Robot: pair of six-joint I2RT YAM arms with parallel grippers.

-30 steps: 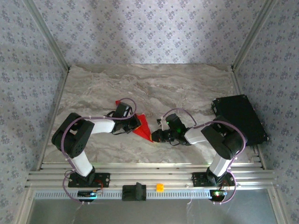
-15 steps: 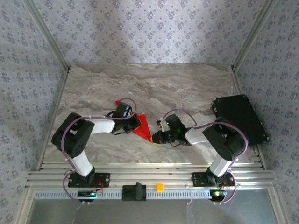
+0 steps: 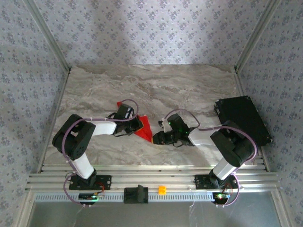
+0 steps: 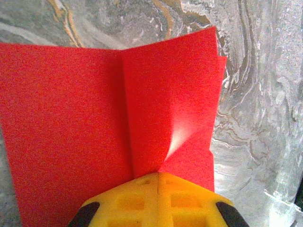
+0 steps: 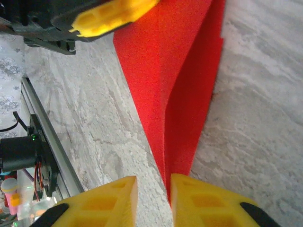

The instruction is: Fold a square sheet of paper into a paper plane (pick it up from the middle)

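Note:
The square sheet of paper (image 3: 146, 127) is bright red and folded into a pointed wedge with a centre crease, its tip toward the near edge. It lies low over the marble table (image 3: 156, 90) between the two arms. In the left wrist view the paper (image 4: 71, 109) spreads out from my left gripper (image 4: 158, 177), which is shut on its wide end. In the right wrist view the paper's narrow tip (image 5: 184, 85) reaches my right gripper (image 5: 154, 194). That gripper is open by a small gap, and the tip rests against the inner face of one finger (image 5: 208, 203).
A black box (image 3: 244, 120) sits at the table's right edge. An aluminium rail (image 3: 151, 179) runs along the near edge, with a small orange block (image 3: 162, 190) and a black mount (image 3: 136, 194) below it. Patterned walls close in the left, far and right sides.
My right gripper's jaws have parted at the paper's tip after being shut on it, and the right arm's elbow has swung a little to the right. The left gripper still holds the paper.

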